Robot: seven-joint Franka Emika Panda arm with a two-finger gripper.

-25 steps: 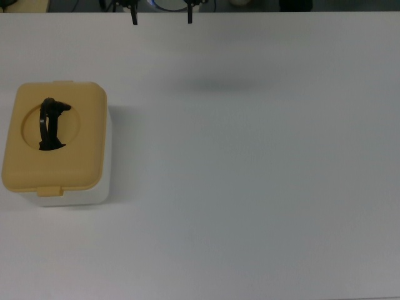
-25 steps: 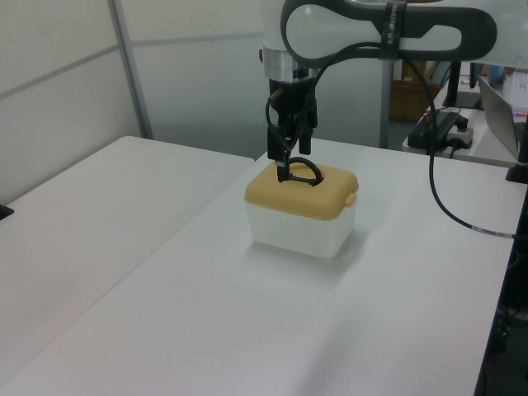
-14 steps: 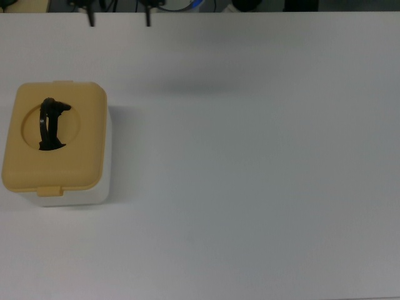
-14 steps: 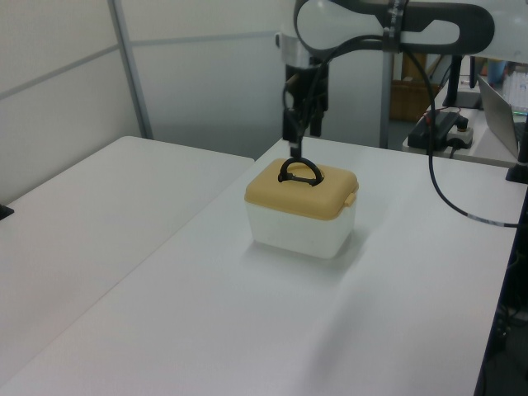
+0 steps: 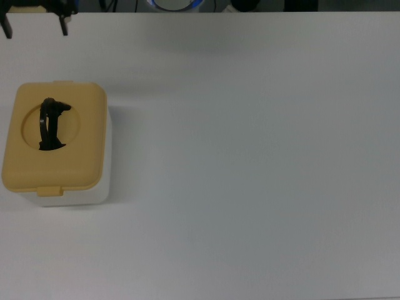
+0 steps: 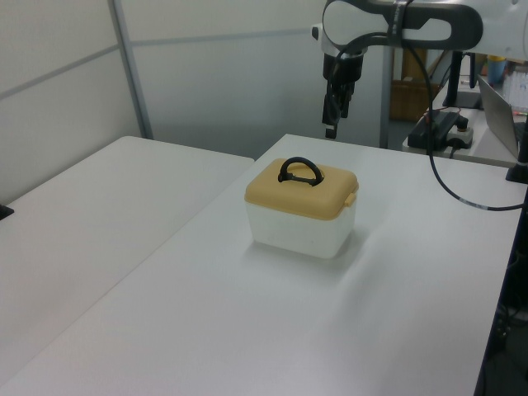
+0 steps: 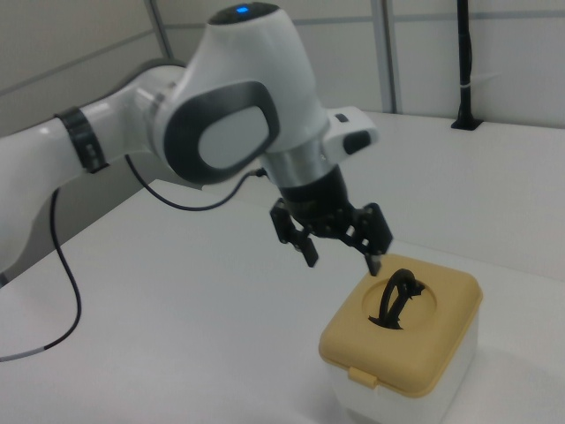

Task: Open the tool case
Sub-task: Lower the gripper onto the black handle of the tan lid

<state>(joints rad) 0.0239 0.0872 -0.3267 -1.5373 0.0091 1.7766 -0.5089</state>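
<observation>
The tool case (image 5: 62,169) sits at the top view's left, a white tub under a shut tan-yellow lid (image 5: 84,134). Its black handle (image 5: 50,124) stands upright in the round recess, and a latch tab (image 5: 50,190) shows on the near edge. In the left view the case (image 6: 301,223) and its handle (image 6: 299,171) are free of the arm. My gripper (image 7: 342,256) hangs open and empty, above and just beside the lid (image 7: 441,340), touching nothing. It shows as two finger tips, gripper (image 5: 35,26), at the top view's far edge, and high behind the case, gripper (image 6: 332,128), in the left view.
The white table (image 5: 250,175) stretches wide to the top view's right. A second table (image 6: 99,190) adjoins at the left view's left. A black cable (image 6: 445,194) hangs from the arm, with a power strip (image 6: 441,124) and a laptop edge (image 6: 502,103) at the left view's far right.
My gripper has moved to the left view's right, sliding leftward along the top view's far edge. The case has not moved.
</observation>
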